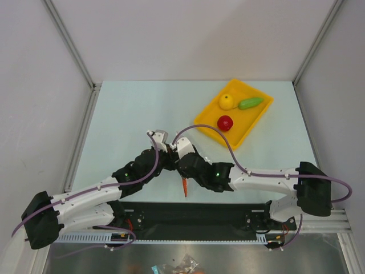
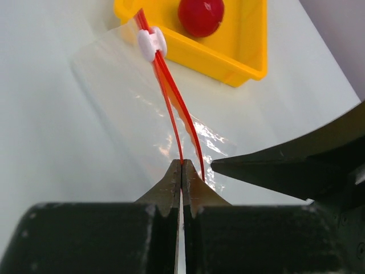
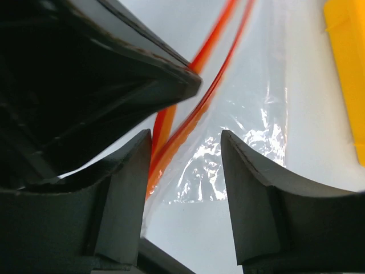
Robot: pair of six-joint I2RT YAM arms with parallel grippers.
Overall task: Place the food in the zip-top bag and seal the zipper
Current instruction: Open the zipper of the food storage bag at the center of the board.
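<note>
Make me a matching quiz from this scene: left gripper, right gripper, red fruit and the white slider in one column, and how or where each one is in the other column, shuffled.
Column one:
1. left gripper
2. right gripper
3. red fruit
4. white slider

Column two:
A. lying in the yellow tray
B. jaws open
C. sitting on the zipper, close to the tray
D. jaws shut on the zipper

Pairs: 1-D, 2-B, 3-A, 4-C
</note>
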